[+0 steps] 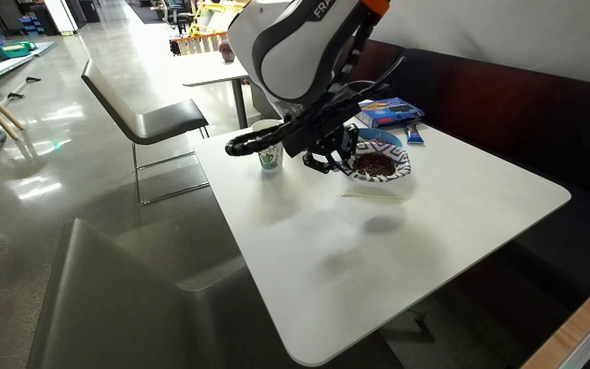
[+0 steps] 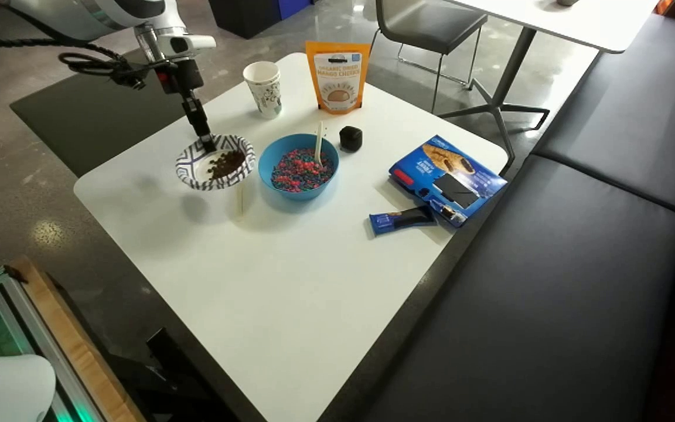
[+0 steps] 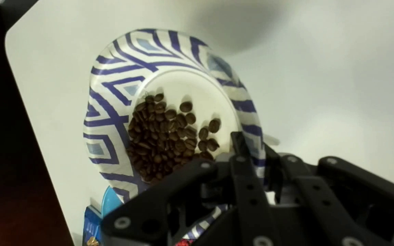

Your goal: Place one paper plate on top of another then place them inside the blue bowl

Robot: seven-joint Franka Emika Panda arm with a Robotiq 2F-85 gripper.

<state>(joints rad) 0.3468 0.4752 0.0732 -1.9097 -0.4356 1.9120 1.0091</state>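
Observation:
A white paper plate with a blue zigzag rim (image 2: 187,170) holds dark brown coffee beans. It also shows in the wrist view (image 3: 97,147) and in an exterior view (image 1: 401,156). My gripper (image 2: 207,144) is shut on its rim, one finger inside and one outside, as the wrist view (image 3: 253,147) shows. The plate is held tilted above the table, beside the blue bowl (image 2: 301,194). The bowl holds red and blue bits and a white spoon (image 2: 319,143). In an exterior view the plate partly hides the bowl (image 1: 384,134). A second paper plate does not show separately; I cannot tell if one is nested underneath.
A paper cup (image 2: 266,94) and an orange pouch (image 2: 338,82) stand on the white table (image 2: 290,281). A small black object (image 2: 351,139) is close to the bowl. A blue box (image 2: 446,179) and a wrapped bar (image 2: 399,220) lie apart. A pale stick (image 1: 372,196) lies below the plate.

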